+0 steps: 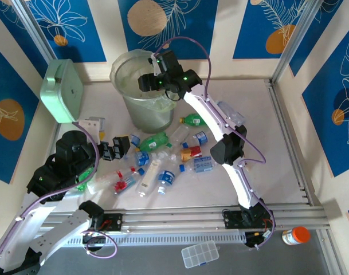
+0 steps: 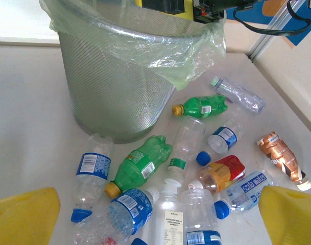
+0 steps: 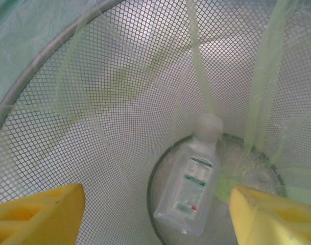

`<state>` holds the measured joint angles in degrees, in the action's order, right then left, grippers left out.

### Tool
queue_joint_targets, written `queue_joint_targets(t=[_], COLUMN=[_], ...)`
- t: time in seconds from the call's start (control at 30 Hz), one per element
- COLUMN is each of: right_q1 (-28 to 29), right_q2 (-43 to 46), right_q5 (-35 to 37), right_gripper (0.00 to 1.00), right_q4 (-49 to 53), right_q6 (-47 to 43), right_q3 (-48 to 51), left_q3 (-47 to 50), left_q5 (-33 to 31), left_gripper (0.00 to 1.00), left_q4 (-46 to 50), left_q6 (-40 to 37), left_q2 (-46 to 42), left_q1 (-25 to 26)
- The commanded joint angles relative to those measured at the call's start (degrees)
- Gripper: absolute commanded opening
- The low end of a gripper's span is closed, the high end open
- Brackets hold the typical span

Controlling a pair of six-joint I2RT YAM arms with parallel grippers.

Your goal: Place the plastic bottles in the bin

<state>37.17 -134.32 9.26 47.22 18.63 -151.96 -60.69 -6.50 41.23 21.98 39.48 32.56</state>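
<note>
The bin (image 2: pixel 114 87) is cut off above, the nearest bottles (image 2: pixel 198 220) below.

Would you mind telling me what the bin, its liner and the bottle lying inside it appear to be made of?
The bin looks like fine mesh, metal or plastic, grey and matte: its wall shows a grid. The liner seems thin glossy pale-green plastic film, crinkled over the rim. The bottle inside looks like clear plastic, white-capped.

Right arm (image 1: pixel 217 120) extended, left arm (image 1: pixel 65 166) folded; fingers (image 3: pixel 38 214) of both apart.
</note>
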Motion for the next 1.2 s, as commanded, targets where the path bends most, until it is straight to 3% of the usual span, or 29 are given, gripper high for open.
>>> queue_joint_targets(t=[0.0,0.23,0.53,0.73,0.87,0.97,1.17], right_q1=[0.4,0.5,-1.6,-9.9,-16.2,-20.0,-24.7], right_q2=[5.2,16.4,45.8,59.0,62.7,62.6,57.0], right_q5=[0.5,-0.7,1.5,8.6,10.7,11.4,13.2], right_gripper=[0.74,0.7,0.68,0.68,0.78,0.99,0.99], right_q4=[0.1,-0.3,-16.0,-10.6,-4.8,-2.9,-2.8], right_q6=[-0.4,0.7,7.2,15.7,20.7,23.0,22.4], right_q3=[-2.6,2.3,45.2,68.4,79.8,85.7,92.2], left_q3=[-0.2,0.8,3.8,6.1,6.3,6.3,6.7], left_q5=[-0.9,-0.5,0.5,0.9,1.9,2.4,2.3], left_gripper=[0.99,1.0,1.0,1.0,1.0,1.0,1.0], left_q4=[0.4,0.1,-1.1,-2.6,-3.7,-4.5,-4.8], left_q6=[-0.4,0.2,1.2,0.8,0.3,0.3,0.1], left_q2=[-0.2,-0.7,-0.7,-0.1,2.1,3.4,3.8], left_q1=[0.7,0.6,0.6,0.6,0.6,0.6,0.7])
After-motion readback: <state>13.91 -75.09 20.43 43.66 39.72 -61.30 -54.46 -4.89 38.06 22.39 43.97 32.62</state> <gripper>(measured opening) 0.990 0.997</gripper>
